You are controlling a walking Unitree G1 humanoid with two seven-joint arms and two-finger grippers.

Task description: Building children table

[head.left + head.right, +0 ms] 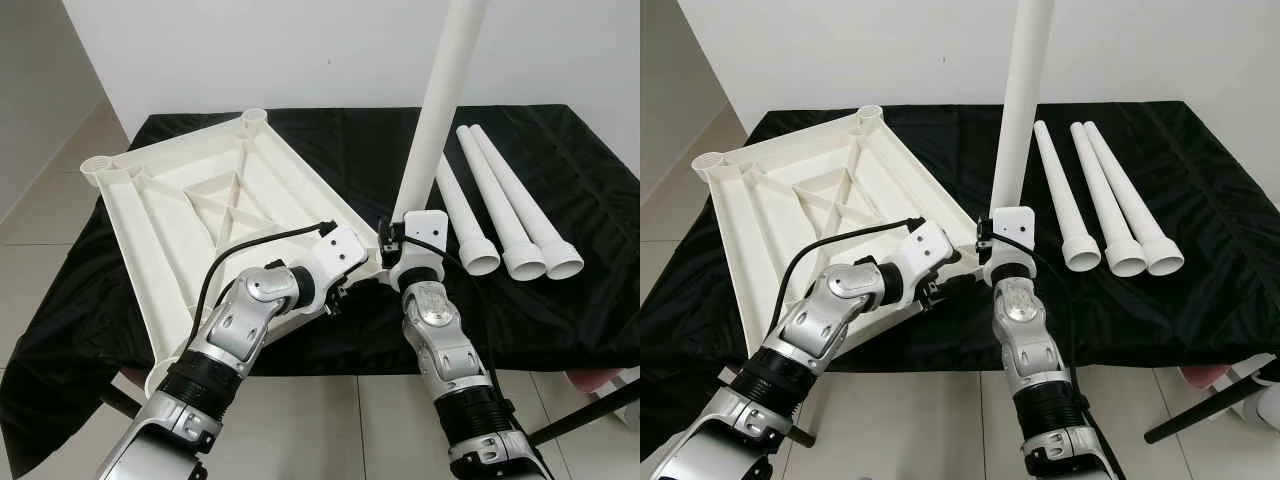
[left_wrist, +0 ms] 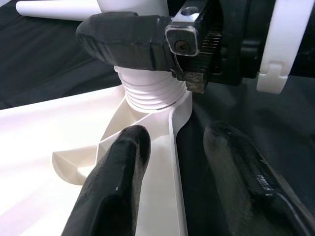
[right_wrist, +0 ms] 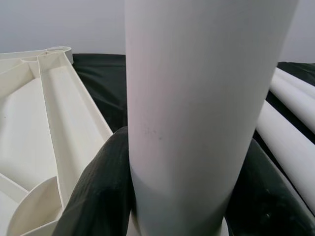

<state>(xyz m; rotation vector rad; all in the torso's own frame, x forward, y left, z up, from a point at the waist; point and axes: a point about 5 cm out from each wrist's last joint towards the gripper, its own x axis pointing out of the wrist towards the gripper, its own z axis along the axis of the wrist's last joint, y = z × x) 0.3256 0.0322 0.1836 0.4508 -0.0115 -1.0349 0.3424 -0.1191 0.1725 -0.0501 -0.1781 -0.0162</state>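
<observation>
Tabletop (image 1: pixel 190 215) lies upside down on the counter's (image 1: pixel 560 300) left half. Left gripper (image 2: pixel 172 182) — jaws open, straddling its near-right corner rim. Right gripper (image 1: pixel 392 238) jaws clamped on the upright leg (image 1: pixel 440 100) in that corner socket; left wrist view shows its threaded end. Three spare legs (image 1: pixel 500 200) lie right.

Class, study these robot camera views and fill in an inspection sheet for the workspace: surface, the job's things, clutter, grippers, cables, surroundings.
Surface: black cloth draped over a table.
Job's things: upturned white ribbed plastic tabletop; one long white plastic leg tube upright, its threaded end at the tabletop's near corner socket; three spare white leg tubes lying side by side to the right.
Clutter: nothing seen.
Grippers: right gripper shut on the upright leg; left gripper open, straddling the tabletop rim below the socket.
Cables: black cable looping along the left wrist.
Surroundings: white wall, pale tiled floor.
</observation>
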